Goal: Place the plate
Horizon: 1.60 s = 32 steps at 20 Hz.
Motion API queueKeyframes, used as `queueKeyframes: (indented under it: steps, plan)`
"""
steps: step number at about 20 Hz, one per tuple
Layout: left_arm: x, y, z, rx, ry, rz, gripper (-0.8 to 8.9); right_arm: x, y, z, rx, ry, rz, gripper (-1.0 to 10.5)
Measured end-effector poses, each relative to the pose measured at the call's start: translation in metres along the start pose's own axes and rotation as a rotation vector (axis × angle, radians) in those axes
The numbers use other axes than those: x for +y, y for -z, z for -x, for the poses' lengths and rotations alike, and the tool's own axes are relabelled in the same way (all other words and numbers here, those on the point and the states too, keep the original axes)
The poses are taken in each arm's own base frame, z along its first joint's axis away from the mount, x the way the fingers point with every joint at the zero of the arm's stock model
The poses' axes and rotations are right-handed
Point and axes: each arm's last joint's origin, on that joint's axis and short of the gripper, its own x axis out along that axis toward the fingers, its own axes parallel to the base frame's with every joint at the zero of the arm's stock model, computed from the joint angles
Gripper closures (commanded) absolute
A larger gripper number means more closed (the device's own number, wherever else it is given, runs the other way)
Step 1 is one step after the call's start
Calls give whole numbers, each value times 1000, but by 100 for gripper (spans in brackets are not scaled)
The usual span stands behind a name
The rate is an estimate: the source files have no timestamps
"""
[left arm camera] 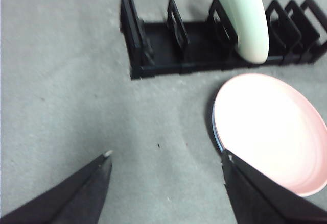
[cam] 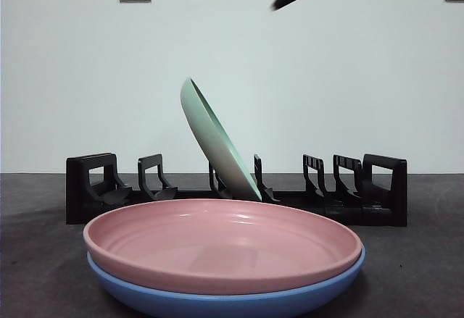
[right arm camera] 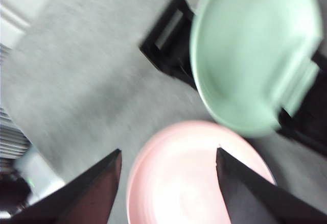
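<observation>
One mint-green plate [cam: 217, 144] leaning in the black rack [cam: 377, 187].
Pale, glossy (tilted leftward); both tools, left tool [left arm camera: 166, 165] and right tool [right arm camera: 168, 160], spread and empty.

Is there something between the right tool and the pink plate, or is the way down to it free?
Nothing visible blocks it. The right tool is open above the pink plate, which lies on top of the blue plate. The green plate leans in the rack behind, off this path.
</observation>
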Motion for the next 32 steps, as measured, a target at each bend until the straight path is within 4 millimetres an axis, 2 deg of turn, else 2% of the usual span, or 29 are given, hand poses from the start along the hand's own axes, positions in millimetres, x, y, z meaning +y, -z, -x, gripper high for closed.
queueKeyframes:
  steps: [5,9,14,15,17,18,19,23,26,28,30,32]
  plan:
    - [1,2,3,-8,2,3,472,-13,-44,-61,53,-6,-11,655]
    - [1,1,3,-16,-3,4,472,-16,-69,-95,56,-11,11,656]
    - [1,1,3,-16,-3,4,472,-31,-69,-131,111,12,-7,675]
    - [1,1,3,-16,-3,4,472,-34,-67,-136,125,18,-13,713]
    - [1,1,3,-16,-3,4,472,-36,-66,-140,136,22,-16,862]
    - [1,1,3,-16,-3,4,472,-36,-66,-140,136,22,-10,924]
    - [1,1,3,-16,-4,4,472,-36,-66,-139,136,19,-8,938]
    - [2,1,3,-23,-23,4,472,-34,-66,-136,167,22,-13,937]
    - [2,1,3,-23,-24,9,472,-26,-81,-117,173,-10,-23,937]
    - [2,1,3,-23,-24,13,472,-9,-95,-88,153,-40,5,937]
    - [2,1,3,-24,-24,16,472,12,-107,-46,113,-72,63,937]
    - [1,0,3,-32,-22,17,472,32,-110,-3,76,-109,148,937]
